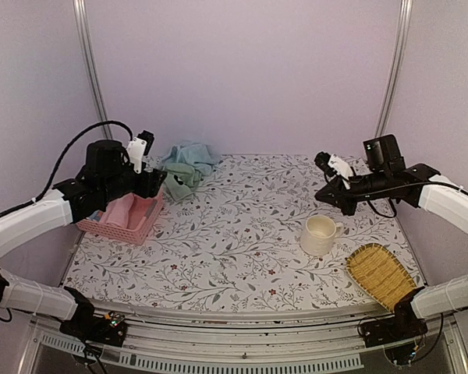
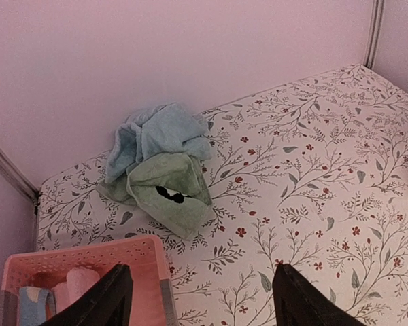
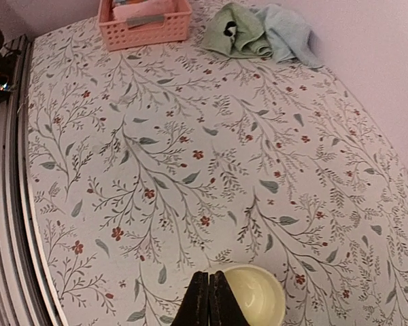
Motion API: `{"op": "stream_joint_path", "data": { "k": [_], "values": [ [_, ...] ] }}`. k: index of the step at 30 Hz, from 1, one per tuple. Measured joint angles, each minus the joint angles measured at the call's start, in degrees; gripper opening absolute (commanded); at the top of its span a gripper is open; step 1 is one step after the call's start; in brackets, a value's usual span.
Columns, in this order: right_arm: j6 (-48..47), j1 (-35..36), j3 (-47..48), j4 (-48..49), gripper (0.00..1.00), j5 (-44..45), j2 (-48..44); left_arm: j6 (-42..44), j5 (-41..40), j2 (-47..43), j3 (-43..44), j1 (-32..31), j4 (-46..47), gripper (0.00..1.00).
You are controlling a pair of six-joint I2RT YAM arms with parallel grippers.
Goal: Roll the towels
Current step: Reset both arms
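At the far left corner of the flowered desk (image 1: 242,241), the light blue towel (image 1: 193,154) and the sage green towel (image 1: 183,179) lie crumpled in one heap, touching, unrolled. Near them stands the pink basket (image 1: 123,218). Over its edge hangs the left gripper (image 2: 204,299), spread wide and empty. The right gripper (image 3: 209,299) is pinched together, holding nothing, above the cream mug (image 1: 320,234).

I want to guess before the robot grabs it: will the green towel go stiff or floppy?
Probably floppy: the green towel lies crumpled in soft folds, so it should droop. It looks fluffy, so likely light, not slippery. It touches the blue towel, so a tug may drag that too.
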Motion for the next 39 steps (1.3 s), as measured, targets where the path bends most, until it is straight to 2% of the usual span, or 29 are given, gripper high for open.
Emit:
{"op": "stream_joint_path", "data": {
  "k": [8, 14, 20, 28, 39],
  "values": [
    [-5.79, 16.68, -3.19, -6.29, 0.02, 5.53, 9.16, 1.81, 0.68, -0.31, -0.63, 0.00, 0.02, 0.72],
    [-5.75, 22.05, -2.93, -7.02, 0.01, 12.35, 18.40, 2.69, 1.60, -0.31, -0.76, 0.04, 0.00, 0.72],
    [-3.82, 22.69, -1.22, -6.84, 0.02, 21.33, 27.04, 3.28, 2.21, -0.31, -0.79, 0.13, 0.00, 0.72],
    [-2.21, 22.08, -1.22, -5.66, 0.02, 29.29, 27.93, 3.69, 3.23, -0.79, -0.87, 0.17, 0.00, 0.72],
    [-0.11, 11.98, -1.20, -2.19, 0.02, 33.83, 28.52, 3.69, 4.31, -0.83, -0.87, 0.22, 0.00, 0.72]
  ]
}}
